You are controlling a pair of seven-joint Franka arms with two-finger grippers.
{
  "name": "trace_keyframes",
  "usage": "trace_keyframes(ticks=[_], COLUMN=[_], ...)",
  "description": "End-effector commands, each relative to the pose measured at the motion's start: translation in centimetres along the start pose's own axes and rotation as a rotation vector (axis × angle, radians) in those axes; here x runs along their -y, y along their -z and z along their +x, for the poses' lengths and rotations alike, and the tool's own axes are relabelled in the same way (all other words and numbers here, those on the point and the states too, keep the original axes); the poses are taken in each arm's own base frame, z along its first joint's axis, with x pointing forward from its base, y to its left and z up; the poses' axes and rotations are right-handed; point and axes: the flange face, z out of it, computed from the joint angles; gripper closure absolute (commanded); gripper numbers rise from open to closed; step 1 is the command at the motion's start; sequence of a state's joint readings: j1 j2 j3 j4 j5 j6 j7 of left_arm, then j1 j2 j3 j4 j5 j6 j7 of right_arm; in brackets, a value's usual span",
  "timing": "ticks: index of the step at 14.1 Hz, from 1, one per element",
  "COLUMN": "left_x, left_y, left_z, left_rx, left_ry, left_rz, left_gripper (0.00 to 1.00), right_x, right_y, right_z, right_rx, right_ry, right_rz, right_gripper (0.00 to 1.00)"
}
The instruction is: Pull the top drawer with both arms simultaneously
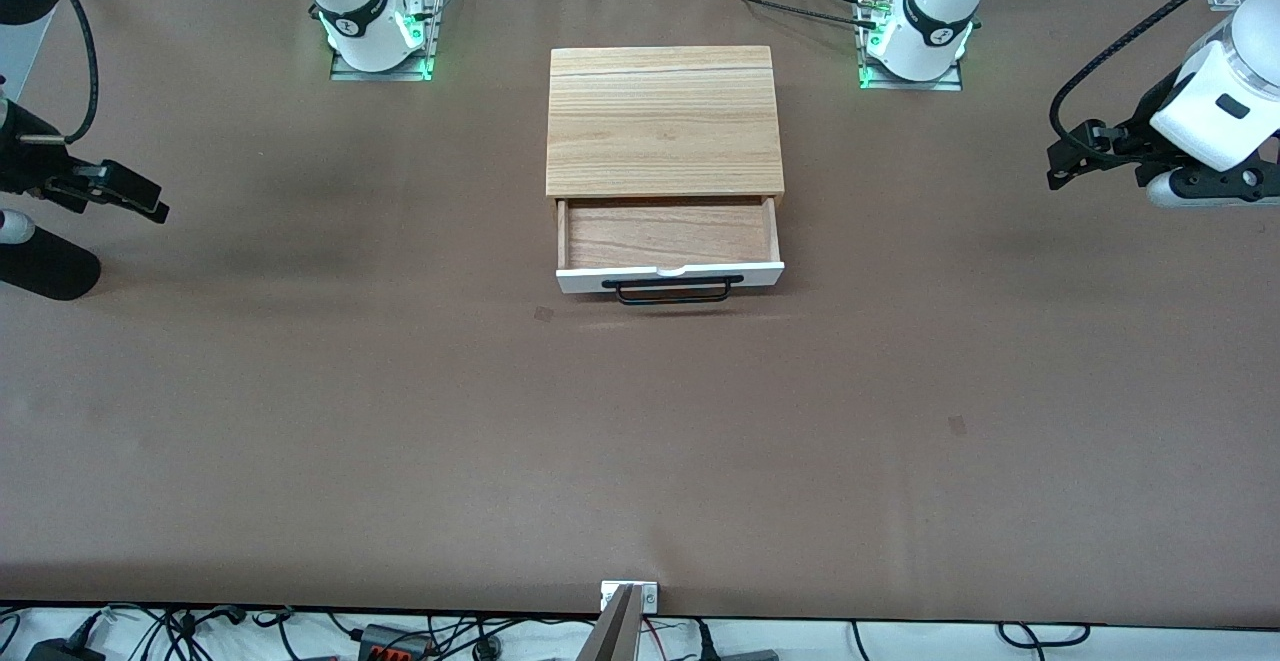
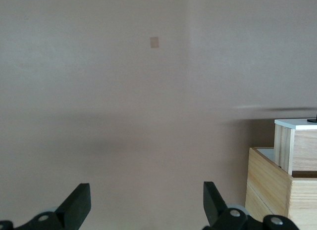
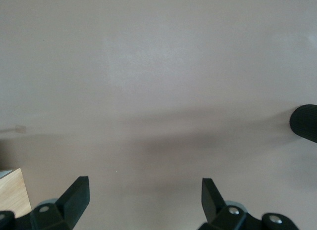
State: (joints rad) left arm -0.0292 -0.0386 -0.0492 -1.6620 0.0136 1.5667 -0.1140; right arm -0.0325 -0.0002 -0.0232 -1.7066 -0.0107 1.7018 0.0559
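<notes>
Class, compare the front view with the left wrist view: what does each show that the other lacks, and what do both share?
Front view only: the whole of the top drawer's reddish-brown inside and of its black bar handle, and the right gripper over the right arm's end of the table.

Left wrist view only: the left gripper seen close, fingers spread wide.

Both: the light-wood cabinet and brown table.

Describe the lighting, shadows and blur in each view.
Front view: even light, sharp, soft shadow under the top drawer. Left wrist view: hazy, a dim shadow band on the table above the open left gripper. Right wrist view: washed out, similar band above the open right gripper.
</notes>
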Motion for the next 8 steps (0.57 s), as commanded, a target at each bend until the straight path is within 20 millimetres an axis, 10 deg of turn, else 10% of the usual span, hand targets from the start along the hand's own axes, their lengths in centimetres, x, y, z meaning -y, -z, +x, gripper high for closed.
trace_keyframes(ticks=[1, 8], left_x=[-0.38, -0.23], left_y=[0.48, 0.19], left_z=[0.28, 0.38], left_rx=[0.016, 0.025], left_ry=[-0.010, -0.007], left_rz=[-0.003, -0.004], left_gripper=[0.00, 0.00], right_x=[-0.29, 0.37], right_y=[0.77, 1.39], right_z=[-0.81, -1.15], right_rx=[-0.013, -0.008], right_ry=[0.021, 0.072], right_rz=[-0.008, -0.016], right_gripper=[0.00, 0.00])
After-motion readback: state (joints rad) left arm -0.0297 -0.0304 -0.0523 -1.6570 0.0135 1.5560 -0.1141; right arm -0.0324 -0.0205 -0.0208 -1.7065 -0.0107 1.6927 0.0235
